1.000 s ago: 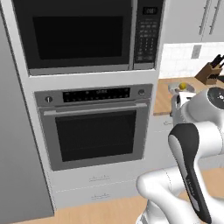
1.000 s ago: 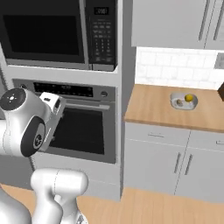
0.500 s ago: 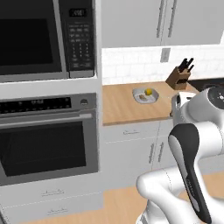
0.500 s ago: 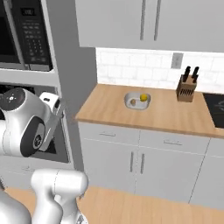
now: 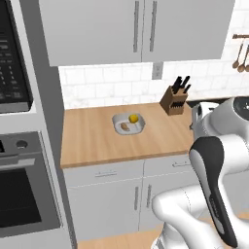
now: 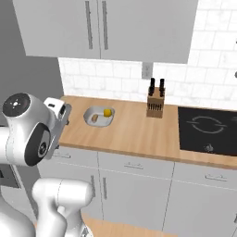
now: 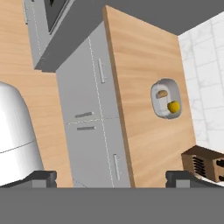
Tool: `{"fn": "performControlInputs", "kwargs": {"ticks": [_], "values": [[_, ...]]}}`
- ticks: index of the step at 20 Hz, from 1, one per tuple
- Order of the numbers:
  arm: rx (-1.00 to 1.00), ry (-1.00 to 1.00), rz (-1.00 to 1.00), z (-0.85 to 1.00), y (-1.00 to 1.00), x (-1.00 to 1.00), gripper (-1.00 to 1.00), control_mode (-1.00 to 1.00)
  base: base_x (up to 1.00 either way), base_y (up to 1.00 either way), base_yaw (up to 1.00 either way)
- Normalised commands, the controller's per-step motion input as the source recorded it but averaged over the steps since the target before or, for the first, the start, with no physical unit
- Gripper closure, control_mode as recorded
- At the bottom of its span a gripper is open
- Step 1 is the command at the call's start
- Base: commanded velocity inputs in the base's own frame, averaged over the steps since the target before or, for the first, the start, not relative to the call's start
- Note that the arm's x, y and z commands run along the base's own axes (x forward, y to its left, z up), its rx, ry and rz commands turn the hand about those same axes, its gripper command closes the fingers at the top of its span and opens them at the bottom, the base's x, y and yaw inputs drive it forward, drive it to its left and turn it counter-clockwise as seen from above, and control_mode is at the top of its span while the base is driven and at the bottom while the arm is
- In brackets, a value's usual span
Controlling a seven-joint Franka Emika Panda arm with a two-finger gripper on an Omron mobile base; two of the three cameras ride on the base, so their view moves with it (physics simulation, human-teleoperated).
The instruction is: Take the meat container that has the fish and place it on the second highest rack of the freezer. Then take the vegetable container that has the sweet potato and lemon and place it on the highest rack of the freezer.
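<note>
Vegetable container (image 5: pixel 129 124) with lemon (image 5: pixel 133 118) and sweet potato (image 5: pixel 125 127) sits mid-bench near the back wall; gripper (image 7: pixel 111 179) released, empty; likely light, rigid, contents loose — take by rim, keep level.

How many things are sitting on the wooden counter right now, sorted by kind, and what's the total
Containers: 1, the grey vegetable container
Lemons: 1, the lemon in it
Sweet potatoes: 1, the sweet potato in it
Knife blocks: 1, the knife block
Total: 4
</note>
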Motion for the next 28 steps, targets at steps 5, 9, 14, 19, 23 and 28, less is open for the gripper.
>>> {"fn": "performControlInputs", "kwargs": {"ticks": [5, 9, 14, 19, 23, 28], "values": [[0.00, 0.00, 0.00, 0.00, 0.00, 0.00, -1.00, 1.00, 0.66, -0.01, 0.00], [0.00, 0.00, 0.00, 0.00, 0.00, 0.00, -1.00, 1.00, 0.72, 0.03, 0.02], [0.00, 0.00, 0.00, 0.00, 0.00, 0.00, -1.00, 1.00, 0.07, -0.01, 0.01], [0.00, 0.00, 0.00, 0.00, 0.00, 0.00, -1.00, 1.00, 0.00, 0.00, 0.00], [0.00, 0.00, 0.00, 0.00, 0.00, 0.00, -1.00, 1.00, 0.00, 0.00, 0.00], [0.00, 0.05, 0.18, -0.08, -0.20, 0.17, -1.00, -1.00, 0.00, 0.00, 0.00]]}}
